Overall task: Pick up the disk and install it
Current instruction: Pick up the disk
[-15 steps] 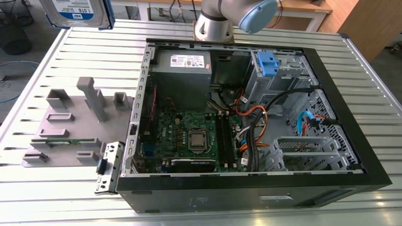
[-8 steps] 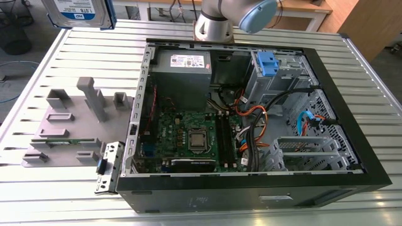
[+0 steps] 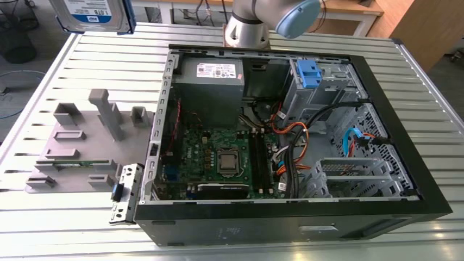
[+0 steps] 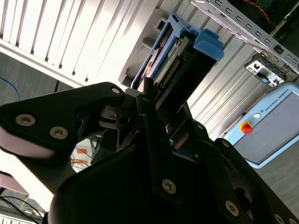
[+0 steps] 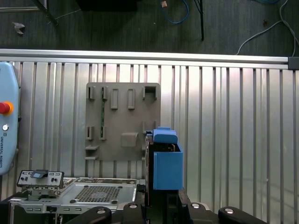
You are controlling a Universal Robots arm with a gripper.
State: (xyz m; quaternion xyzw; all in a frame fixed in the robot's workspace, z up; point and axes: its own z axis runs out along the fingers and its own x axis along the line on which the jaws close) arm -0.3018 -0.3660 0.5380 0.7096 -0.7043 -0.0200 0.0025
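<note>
Disk (image 3: pixel 94 13) held aloft over the ribbed desk (image 3: pixel 87 60), at the exterior view's left, well apart from the open computer case (image 3: pixel 254 228). Claw (image 4: pixel 148 93) clamped on one end of it, the far end jutting free. Likely stiff, dense and fairly heavy; the smooth metal may slip. Blue side rails (image 5: pixel 167 163) look flexible and the connector edge fragile, so best gripped on the metal body.

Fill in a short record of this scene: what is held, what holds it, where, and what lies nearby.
Held item: the disk, blue side rails
Holder: end effector, shut on the disk
Disk position: held off the table, outside the computer case
Case: open, lying on the table
Nearby: grey fixture plate on the table
Install: not yet done
</note>
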